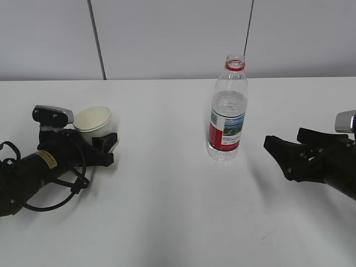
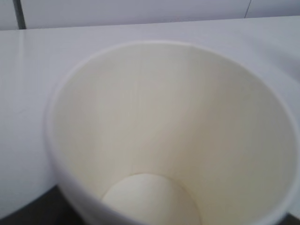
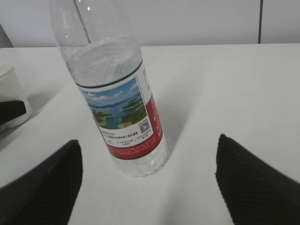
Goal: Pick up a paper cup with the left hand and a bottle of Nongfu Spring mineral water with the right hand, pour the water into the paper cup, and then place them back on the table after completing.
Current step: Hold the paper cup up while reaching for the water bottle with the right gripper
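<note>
A white paper cup [image 1: 93, 118] stands on the table [image 1: 167, 211] at the left. It is empty, and its inside fills the left wrist view [image 2: 168, 122]. My left gripper [image 1: 104, 148], on the yellow-labelled arm, sits around the cup's lower part and looks shut on it. Only a dark finger edge [image 2: 23, 215] shows in the wrist view. The uncapped Nongfu Spring bottle [image 1: 227, 111] stands upright at centre, holding clear water [image 3: 103, 58]. My right gripper [image 1: 286, 143] is open, to the right of the bottle and apart from it. Its fingertips [image 3: 63, 164] are raised above the table.
Black cables [image 1: 72, 186] loop on the table beside the left arm. A grey wall with vertical seams [image 1: 97, 39] runs behind the table's far edge. The cup and a left finger show at the left edge of the right wrist view [image 3: 9, 101].
</note>
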`<move>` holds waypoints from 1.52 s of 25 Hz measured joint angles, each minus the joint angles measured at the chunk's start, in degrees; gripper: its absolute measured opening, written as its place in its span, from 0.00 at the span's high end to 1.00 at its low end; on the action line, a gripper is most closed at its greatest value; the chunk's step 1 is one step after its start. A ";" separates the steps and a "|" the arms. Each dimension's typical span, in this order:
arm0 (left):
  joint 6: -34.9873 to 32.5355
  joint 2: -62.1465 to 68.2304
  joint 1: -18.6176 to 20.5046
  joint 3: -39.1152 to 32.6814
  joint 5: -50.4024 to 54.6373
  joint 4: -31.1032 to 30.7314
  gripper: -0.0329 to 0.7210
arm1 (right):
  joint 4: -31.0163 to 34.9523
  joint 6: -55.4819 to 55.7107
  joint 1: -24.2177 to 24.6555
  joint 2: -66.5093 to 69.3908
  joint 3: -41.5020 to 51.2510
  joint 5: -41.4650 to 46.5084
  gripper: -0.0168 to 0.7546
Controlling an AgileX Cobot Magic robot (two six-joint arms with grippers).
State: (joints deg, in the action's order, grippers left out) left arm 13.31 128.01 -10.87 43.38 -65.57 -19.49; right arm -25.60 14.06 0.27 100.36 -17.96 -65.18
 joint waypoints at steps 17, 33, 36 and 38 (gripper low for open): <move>-0.04 0.00 0.00 0.00 -0.05 -0.13 0.41 | -9.43 5.13 -0.27 11.50 -15.53 -0.38 0.11; -0.06 0.00 0.00 0.00 -0.05 -0.20 0.41 | -12.79 8.83 -4.97 16.02 -24.47 -0.26 0.11; -0.06 0.00 0.00 0.00 -0.05 -0.20 0.42 | -12.40 8.83 -5.81 16.02 -25.69 0.82 0.11; -0.06 0.00 0.00 0.00 -0.05 -0.20 0.42 | -12.40 8.83 -5.93 16.02 -26.87 1.96 0.11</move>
State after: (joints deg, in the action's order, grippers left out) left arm 13.25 128.01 -10.87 43.38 -65.62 -19.69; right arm -38.00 22.90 -5.66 116.38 -44.83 -63.21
